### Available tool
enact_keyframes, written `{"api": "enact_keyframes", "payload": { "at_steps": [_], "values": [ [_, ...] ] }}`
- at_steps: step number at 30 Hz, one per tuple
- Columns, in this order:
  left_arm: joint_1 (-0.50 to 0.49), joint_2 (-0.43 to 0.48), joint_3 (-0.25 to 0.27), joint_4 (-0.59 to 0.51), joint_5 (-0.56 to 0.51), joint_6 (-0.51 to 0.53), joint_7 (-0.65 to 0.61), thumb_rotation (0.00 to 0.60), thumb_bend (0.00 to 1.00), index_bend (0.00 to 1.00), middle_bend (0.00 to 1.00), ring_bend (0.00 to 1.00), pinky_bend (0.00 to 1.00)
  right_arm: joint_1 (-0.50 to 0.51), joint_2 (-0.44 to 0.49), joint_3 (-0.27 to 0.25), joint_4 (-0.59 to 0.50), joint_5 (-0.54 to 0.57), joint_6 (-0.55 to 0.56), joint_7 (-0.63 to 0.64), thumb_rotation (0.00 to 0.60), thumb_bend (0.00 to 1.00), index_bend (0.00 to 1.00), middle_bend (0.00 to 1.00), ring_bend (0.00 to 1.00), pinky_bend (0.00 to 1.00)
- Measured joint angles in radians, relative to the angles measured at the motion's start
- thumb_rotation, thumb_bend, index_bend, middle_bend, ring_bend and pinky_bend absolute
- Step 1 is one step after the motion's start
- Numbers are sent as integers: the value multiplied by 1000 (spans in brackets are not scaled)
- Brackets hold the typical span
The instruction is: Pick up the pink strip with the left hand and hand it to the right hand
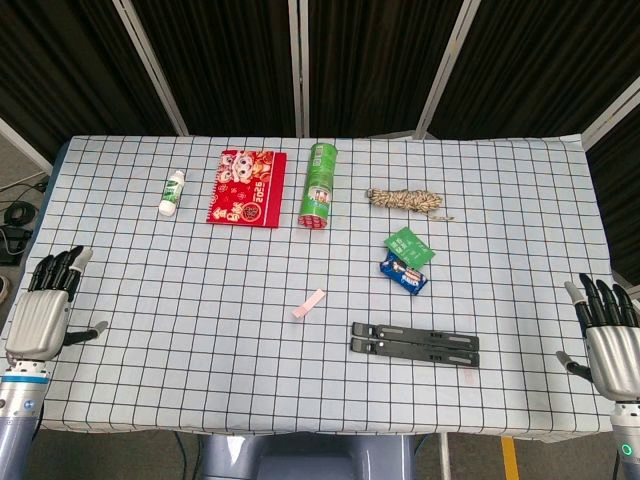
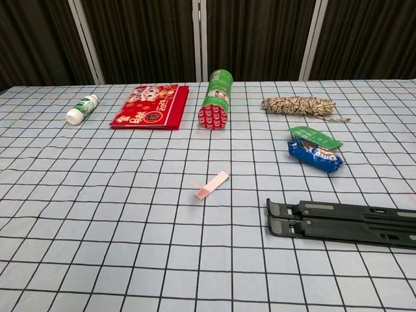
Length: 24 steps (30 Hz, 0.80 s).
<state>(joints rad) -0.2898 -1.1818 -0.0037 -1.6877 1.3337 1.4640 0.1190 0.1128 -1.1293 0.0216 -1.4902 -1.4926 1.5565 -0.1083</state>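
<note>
The pink strip (image 1: 308, 304) lies flat near the middle of the checked table, slanted; in the chest view the pink strip (image 2: 211, 184) has one end slightly lifted. My left hand (image 1: 42, 310) hovers at the table's left edge, fingers apart and holding nothing, far from the strip. At the right edge my right hand (image 1: 610, 340) is likewise open and holds nothing. Neither hand appears in the chest view.
A black folding stand (image 1: 415, 343) lies just right of the strip. Behind it are a blue snack packet (image 1: 404, 277) and green packet (image 1: 410, 247). Along the back sit a white bottle (image 1: 172, 192), red booklet (image 1: 246, 187), green can (image 1: 319, 186) and rope bundle (image 1: 405, 200).
</note>
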Motion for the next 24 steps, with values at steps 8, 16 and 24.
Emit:
{"api": "enact_keyframes", "payload": {
  "at_steps": [8,16,24],
  "values": [
    [-66,-7,-3,33,121,-97,-30,600,0,31,0,0,0,-9,8,11,-9,-2,-6,22,600,0,0,0,0,0],
    [-236,-93,-34,79,215,-300,32,600,124,387,0,0,0,-10,11,25,-16,3,-18,32,600,0,0,0,0,0],
    [-381,-280,-78,189,205,-477,78,600,309,480,0,0,0,-16,16,38,-11,18,-27,49,600,0,0,0,0,0]
  ]
}}
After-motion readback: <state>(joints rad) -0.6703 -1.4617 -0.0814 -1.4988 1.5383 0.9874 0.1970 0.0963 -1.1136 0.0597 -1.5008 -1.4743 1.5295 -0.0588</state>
